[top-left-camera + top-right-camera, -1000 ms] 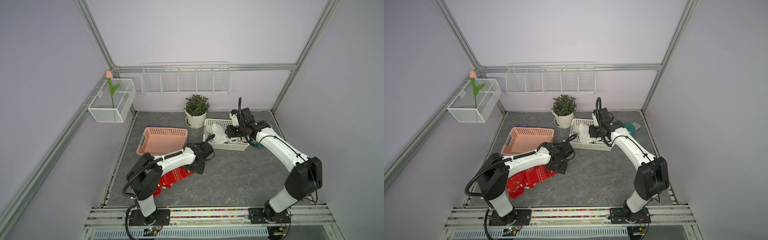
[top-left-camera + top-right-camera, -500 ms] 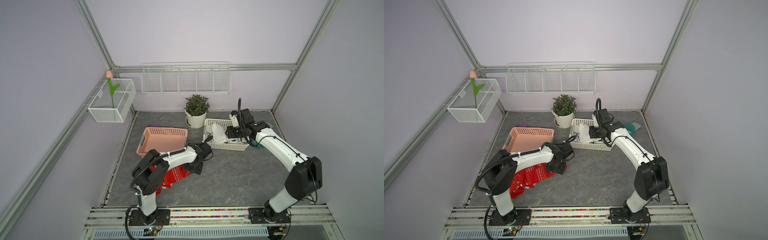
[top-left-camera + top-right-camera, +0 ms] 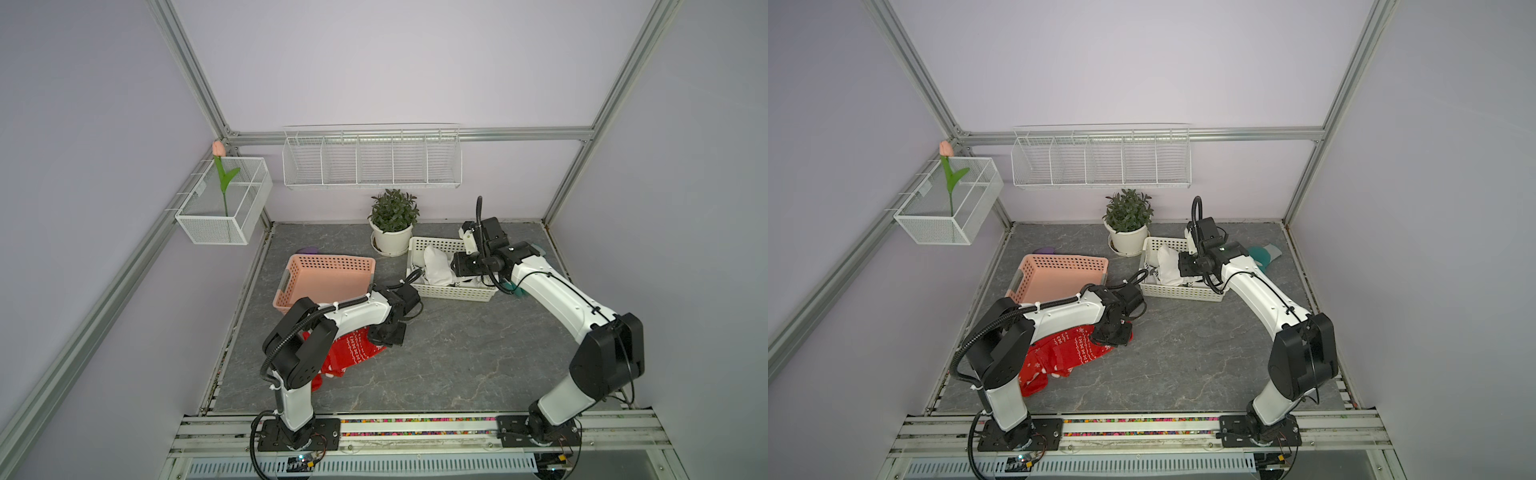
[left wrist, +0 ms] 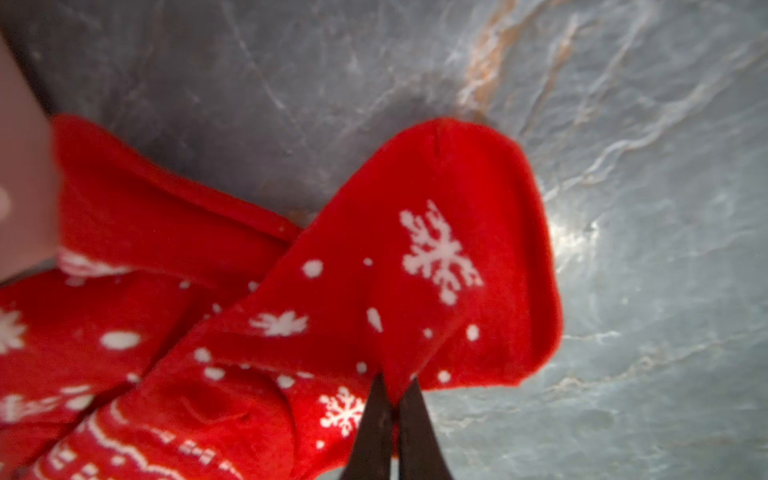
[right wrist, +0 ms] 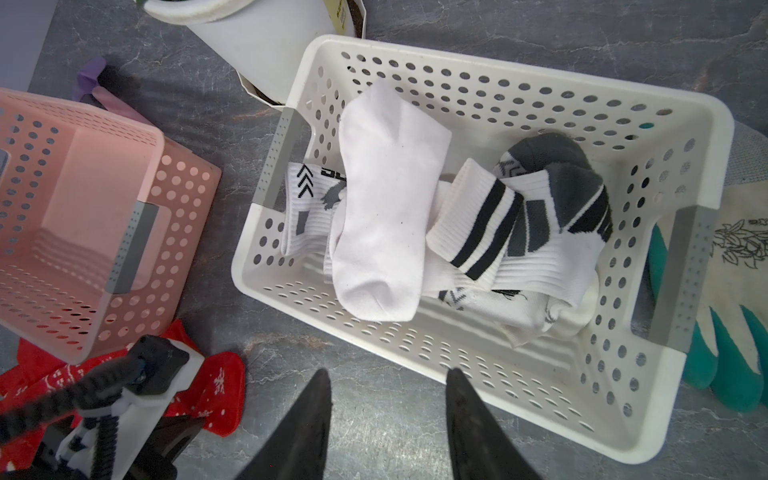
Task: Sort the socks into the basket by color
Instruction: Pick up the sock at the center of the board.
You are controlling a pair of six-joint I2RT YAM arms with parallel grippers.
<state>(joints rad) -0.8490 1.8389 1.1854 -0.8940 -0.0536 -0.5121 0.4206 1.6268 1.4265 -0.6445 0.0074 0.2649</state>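
Observation:
Several red socks (image 3: 353, 353) (image 3: 1071, 349) with white snowflakes lie in a heap on the grey floor in front of the empty pink basket (image 3: 328, 266) (image 3: 1059, 266). My left gripper (image 3: 386, 338) (image 3: 1113, 336) (image 4: 395, 390) is down at the heap's right end, shut on a pinched fold of one red sock (image 4: 436, 257). White socks (image 3: 436, 266) (image 5: 386, 208), some with black and grey stripes, fill the white basket (image 3: 457, 297) (image 5: 498, 395). My right gripper (image 3: 461, 266) (image 3: 1183, 266) (image 5: 388, 374) hovers over that basket, open and empty.
A potted plant (image 3: 392, 224) stands behind and between the baskets. A teal-and-white glove (image 3: 1264, 253) (image 5: 739, 332) lies beside the white basket's right end. A purple scrap (image 3: 309, 249) sits behind the pink basket. A wire shelf (image 3: 372, 160) and a wire box (image 3: 224, 203) hang on the walls.
My left gripper has closed on the red sock, and its arm has drawn in a little toward the heap. The right arm has not moved.

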